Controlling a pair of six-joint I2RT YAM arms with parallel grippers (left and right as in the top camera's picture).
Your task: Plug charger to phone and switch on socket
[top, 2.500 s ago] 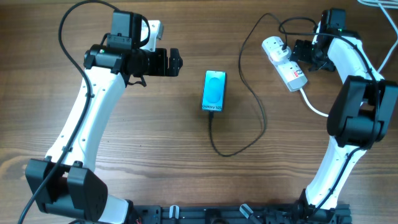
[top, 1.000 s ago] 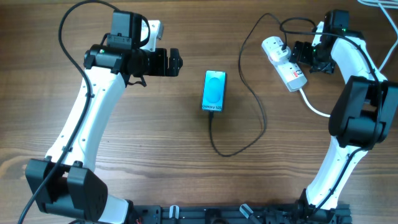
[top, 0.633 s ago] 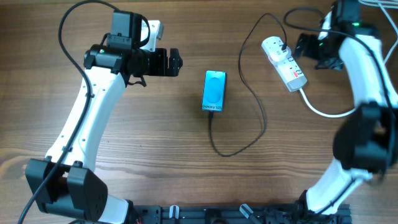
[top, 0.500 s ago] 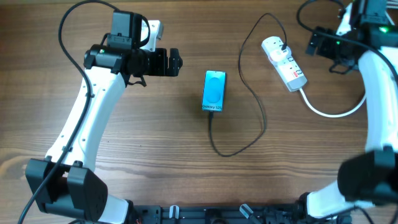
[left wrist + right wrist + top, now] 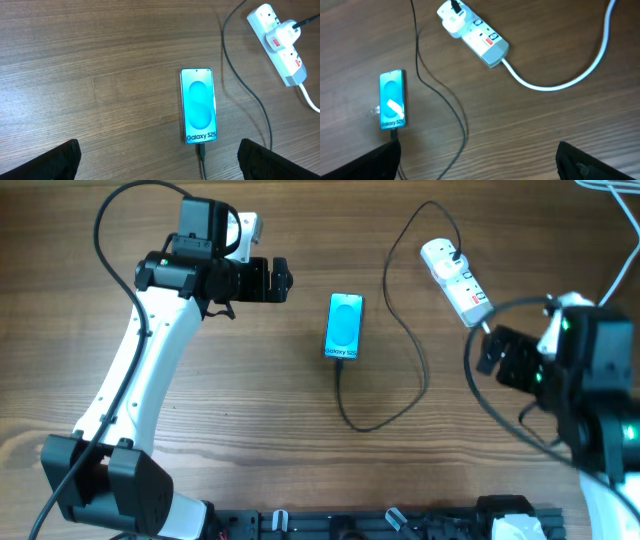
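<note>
The phone (image 5: 344,326) lies flat at the table's middle, its cyan screen lit. The charger's thin black cable (image 5: 415,350) runs from a white adapter in the socket (image 5: 457,280), loops round, and its plug (image 5: 340,368) sits in the phone's near end. My left gripper (image 5: 280,282) is open and empty, hovering left of the phone. My right gripper (image 5: 492,358) is open and empty, raised high in front of the socket. The left wrist view shows the phone (image 5: 198,106), plug (image 5: 201,149) and socket (image 5: 280,45). The right wrist view shows the phone (image 5: 392,106) and socket (image 5: 472,30).
The socket's thick white lead (image 5: 555,82) curves off to the right across the wooden table (image 5: 250,410). The black cable's loop (image 5: 445,100) lies between phone and socket. My right arm is blurred in the overhead view.
My right gripper has left the socket, swung toward the table's front right and risen toward the camera. The left arm, phone and cable have not moved.
</note>
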